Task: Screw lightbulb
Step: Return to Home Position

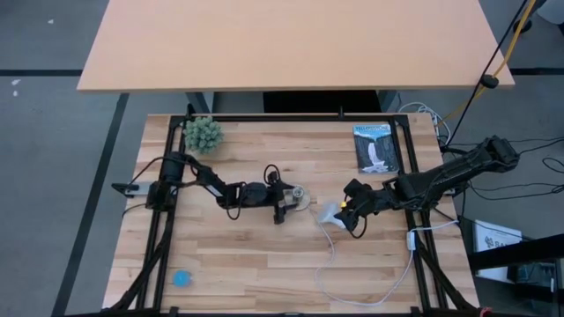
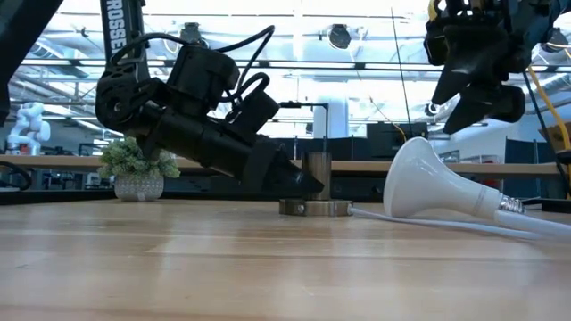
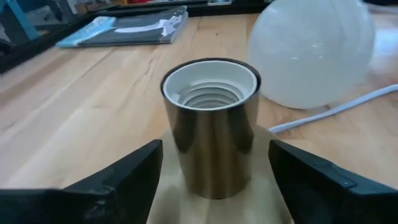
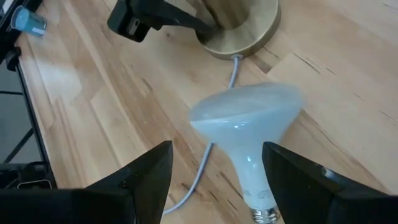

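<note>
Bulb out of socket, arms due to go home.

- The lightbulb [image 4: 245, 134] lies on its side on the counter [image 1: 247, 255], unheld. It is just beside the lamp socket [image 3: 211, 124], on the side facing the right arm.
- Long axis: the globe end faces the socket and the screw base points away from it, toward the right arm. The axis runs roughly flat along the counter, with the neck angled slightly down.
- The right tool [image 4: 216, 152] is wide open and has hold of nothing. The low view shows it raised clear above the bulb. From its own wrist view the two fingers stand either side of the bulb's neck, with open space between them and the glass.
- The left tool [image 3: 214, 168] is also spread wide and carries nothing. It sits low at the socket on the side away from the bulb, one finger each side of the barrel. The pads look clear of the metal, but I can't rule out contact down at the base disc.
- The socket mouth is empty, with its threads visible. The white cord [image 3: 323, 112] runs out from the socket base and passes under the bulb.

Judgement: the right arm is nearer the bulb and should lift straight away from it. The left tool straddles the barrel, so it should back straight off from the socket; any sideways drift could knock the lamp.
</note>
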Available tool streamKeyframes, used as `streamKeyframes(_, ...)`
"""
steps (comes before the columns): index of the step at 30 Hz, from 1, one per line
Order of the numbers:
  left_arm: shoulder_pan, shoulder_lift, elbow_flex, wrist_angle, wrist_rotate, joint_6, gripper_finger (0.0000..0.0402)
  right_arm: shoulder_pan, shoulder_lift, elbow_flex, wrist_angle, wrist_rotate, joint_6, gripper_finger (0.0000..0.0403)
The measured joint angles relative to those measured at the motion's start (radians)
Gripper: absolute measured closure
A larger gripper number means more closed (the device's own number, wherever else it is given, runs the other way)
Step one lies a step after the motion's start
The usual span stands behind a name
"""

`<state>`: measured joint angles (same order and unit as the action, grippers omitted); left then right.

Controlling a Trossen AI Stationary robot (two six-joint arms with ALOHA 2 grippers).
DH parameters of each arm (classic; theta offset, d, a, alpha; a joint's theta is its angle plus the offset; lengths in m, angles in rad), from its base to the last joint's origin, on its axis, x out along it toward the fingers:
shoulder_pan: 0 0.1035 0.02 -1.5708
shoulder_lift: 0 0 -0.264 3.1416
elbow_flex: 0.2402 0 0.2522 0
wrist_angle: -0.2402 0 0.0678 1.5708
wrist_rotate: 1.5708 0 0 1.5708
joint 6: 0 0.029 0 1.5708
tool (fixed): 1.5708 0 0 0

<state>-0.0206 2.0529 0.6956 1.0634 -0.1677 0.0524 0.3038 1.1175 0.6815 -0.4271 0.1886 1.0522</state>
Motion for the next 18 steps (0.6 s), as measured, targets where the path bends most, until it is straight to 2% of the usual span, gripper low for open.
streamKeyframes(5, -0.044, -0.026, 0.0, 0.03, 0.028, -0.017, 0.0104, 0.0, 0.0, 0.0, 0.001, 0.001, -0.04, 0.0163)
streamKeyframes(9, -0.068, -0.12, -0.013, 0.005, 0.029, -0.016, 0.0104, 0.0, 0.0, 0.0, 0.006, 0.0, -0.065, 0.0163)
streamKeyframes(13, -0.069, -0.281, -0.062, -0.1, 0.029, -0.016, 0.0104, 0.0, 0.001, 0.0, 0.011, 0.0, -0.099, 0.0163)
streamKeyframes(18, -0.067, -0.582, -0.165, -0.37, 0.029, -0.017, 0.0104, 0.0, 0.001, 0.0, 0.027, 0.0, -0.152, 0.0163)
